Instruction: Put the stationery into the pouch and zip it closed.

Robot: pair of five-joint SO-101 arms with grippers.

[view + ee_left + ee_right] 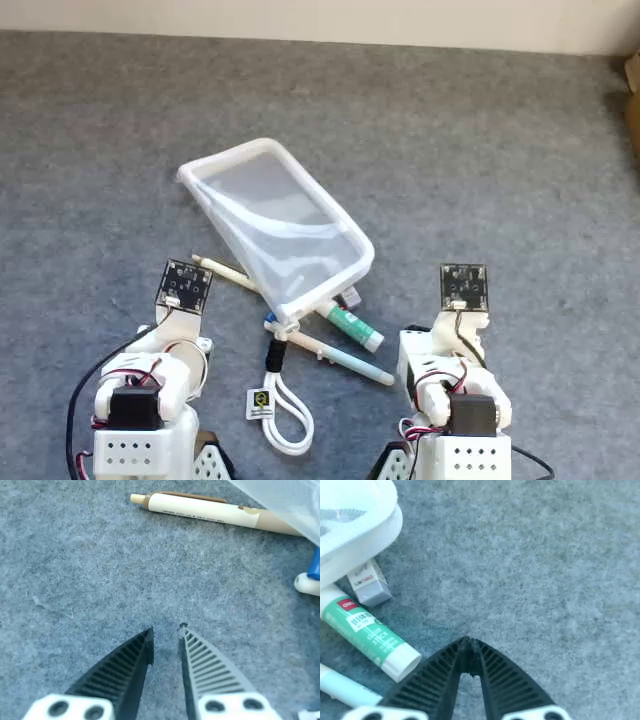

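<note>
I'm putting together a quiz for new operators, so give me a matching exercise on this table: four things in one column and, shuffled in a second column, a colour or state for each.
Column one:
1. left pincer
2. right pincer
3. glue stick
4. pouch

Column two:
a. tips touching
b. see-through white
c. tips apart
d. green label, white cap

Pairs: 1-c, 2-a, 3-d, 4-b.
</note>
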